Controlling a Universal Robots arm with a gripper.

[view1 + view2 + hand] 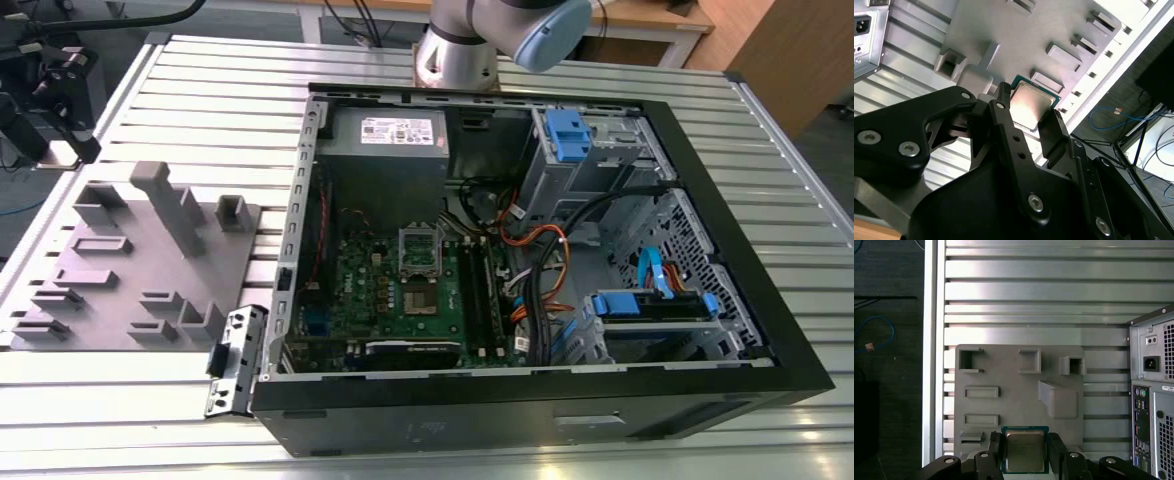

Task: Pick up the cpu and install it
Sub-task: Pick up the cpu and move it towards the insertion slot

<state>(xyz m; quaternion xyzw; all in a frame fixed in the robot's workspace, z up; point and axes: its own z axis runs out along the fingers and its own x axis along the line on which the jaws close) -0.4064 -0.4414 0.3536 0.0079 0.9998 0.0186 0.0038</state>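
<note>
Though partly cut off, the cpu (1025, 452) sits clamped in the hand (1026, 444).

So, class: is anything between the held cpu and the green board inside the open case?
Nothing visible. The gripper holds the cpu above the grey tray. In the exterior view the case lies open, the green board and its silver frame uncovered; the cables run beside the frame, toward the exterior view's right.

Cpu (1025, 452) between jaws, over fixture tray (1004, 405); computer case (534, 400) on exterior view's right of tray.
</note>
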